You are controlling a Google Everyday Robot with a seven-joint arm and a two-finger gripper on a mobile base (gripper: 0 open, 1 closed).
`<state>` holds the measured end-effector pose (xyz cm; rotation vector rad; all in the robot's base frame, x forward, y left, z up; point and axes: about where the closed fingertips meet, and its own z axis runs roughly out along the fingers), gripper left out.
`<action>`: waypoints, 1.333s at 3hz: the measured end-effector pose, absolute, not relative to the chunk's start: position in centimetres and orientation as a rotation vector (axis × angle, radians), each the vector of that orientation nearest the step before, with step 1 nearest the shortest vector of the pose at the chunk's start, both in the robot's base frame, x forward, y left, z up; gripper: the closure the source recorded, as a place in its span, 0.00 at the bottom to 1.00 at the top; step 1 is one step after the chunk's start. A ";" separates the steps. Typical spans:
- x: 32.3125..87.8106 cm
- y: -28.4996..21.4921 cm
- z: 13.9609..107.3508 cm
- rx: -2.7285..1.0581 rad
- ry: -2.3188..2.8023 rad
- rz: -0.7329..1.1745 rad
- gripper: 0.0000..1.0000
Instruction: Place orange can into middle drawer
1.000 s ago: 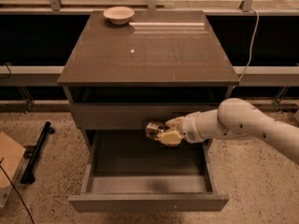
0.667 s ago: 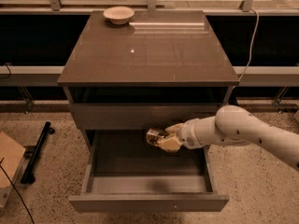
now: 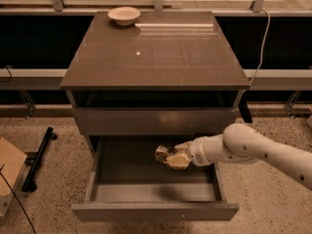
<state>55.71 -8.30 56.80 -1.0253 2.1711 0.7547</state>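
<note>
The orange can, shiny orange-gold and brown, is held in my gripper over the floor of the open middle drawer. The white arm reaches in from the right, and the gripper sits inside the drawer's opening, just right of its middle, shut on the can. The can is tilted on its side and seems a little above the drawer floor. A shadow lies on the floor in front of it. The closed grey drawer front is directly above.
A shallow white bowl stands at the back left of the cabinet top. A black bar and a cardboard box lie on the speckled floor to the left. A cable hangs at the right.
My gripper with the can has moved lower and a little toward the front, deeper into the open drawer. The drawer and the bowl have not moved.
</note>
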 end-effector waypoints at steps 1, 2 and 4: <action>55.6 -8.6 55.0 -0.995 2.196 0.779 1.00; 55.5 -9.0 53.2 -0.961 2.222 0.796 1.00; 55.1 -9.4 49.9 -0.886 2.270 0.830 1.00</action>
